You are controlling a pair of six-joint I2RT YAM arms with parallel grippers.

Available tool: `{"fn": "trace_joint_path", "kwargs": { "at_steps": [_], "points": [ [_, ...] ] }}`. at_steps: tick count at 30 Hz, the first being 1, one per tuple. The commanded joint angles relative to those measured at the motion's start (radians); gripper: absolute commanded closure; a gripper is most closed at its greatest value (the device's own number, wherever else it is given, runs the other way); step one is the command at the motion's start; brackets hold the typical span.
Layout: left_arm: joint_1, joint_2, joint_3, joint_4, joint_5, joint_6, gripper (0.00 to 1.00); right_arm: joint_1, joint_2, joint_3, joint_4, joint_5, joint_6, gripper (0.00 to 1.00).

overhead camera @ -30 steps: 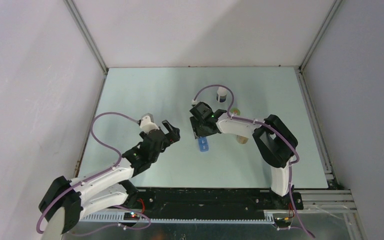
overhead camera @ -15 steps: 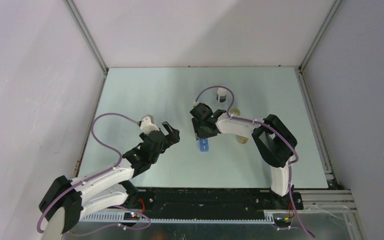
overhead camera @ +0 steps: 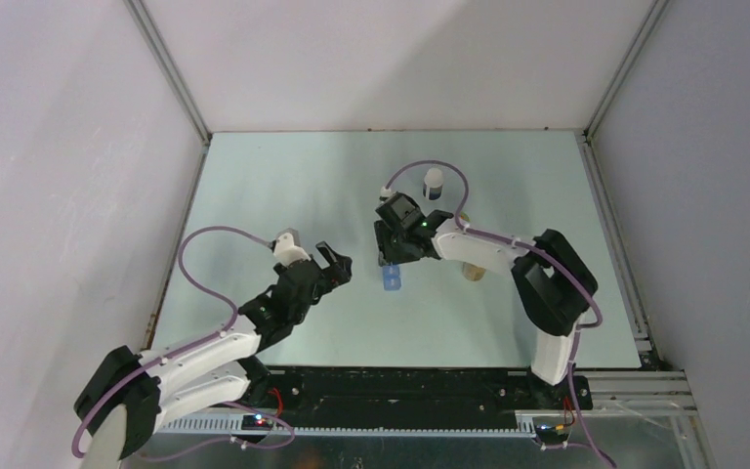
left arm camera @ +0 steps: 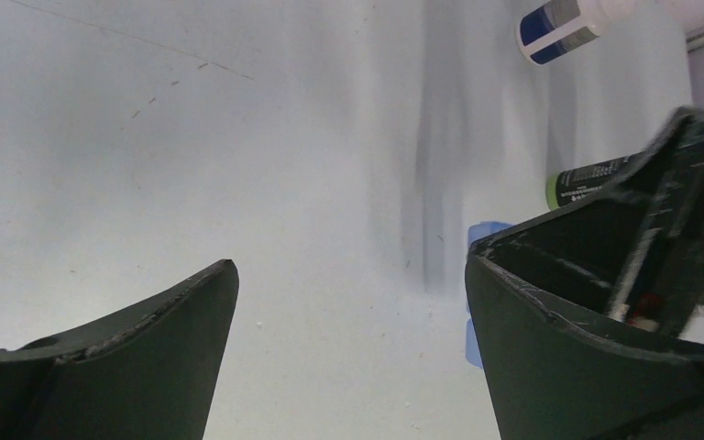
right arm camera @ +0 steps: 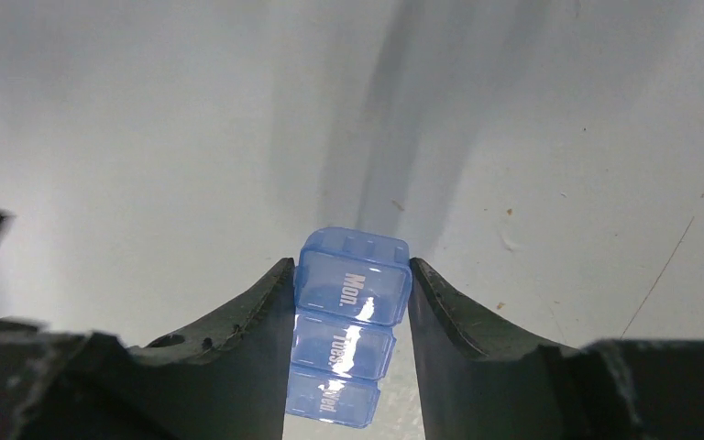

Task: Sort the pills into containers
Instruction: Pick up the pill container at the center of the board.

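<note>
Overhead first. Counter point(overhead camera: 283, 186): smooth, matt, pale green sheet. Pill organiser point(overhead camera: 392, 281): translucent blue plastic strip, held just above mid-counter at the tip of the right hand point(overhead camera: 389, 262). White bottle point(overhead camera: 434, 183): cylindrical, with a dark blue label band, standing further back. Left hand point(overhead camera: 336, 264): black, released, spread wide, to the organiser's left and apart from it.

Left wrist view. Left hand gapes over bare counter; fingers point(left arm camera: 137, 357) are dark, scuffed plastic. Dark bottle point(left arm camera: 579, 183): green cap, partly hidden behind one finger, label print too small to read.

Right wrist view. Right hand is clenched on the pill organiser, with curved black pads point(right arm camera: 257, 312) pressed against its two long sides. Compartments: round-cornered, in a row, lids shut, contents not discernible. White lettering reads "Mon.", "Tues.", then "Wed".
</note>
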Motion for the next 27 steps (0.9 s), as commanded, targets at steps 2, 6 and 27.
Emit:
{"fn": "trace_joint_path", "kwargs": {
  "at_steps": [2,6,27],
  "points": [
    [0.003,-0.017,-0.031,0.170,0.072,0.042,0.02,-0.022,-0.156,-0.016,0.085,-0.081,0.060,0.55],
    [0.004,-0.006,-0.052,0.363,0.226,0.088,0.06,-0.028,-0.207,-0.020,0.105,-0.138,0.090,0.55],
    [0.004,0.159,-0.006,0.584,0.380,-0.051,0.36,-0.025,-0.321,-0.060,0.156,-0.206,0.145,0.54]
  ]
}}
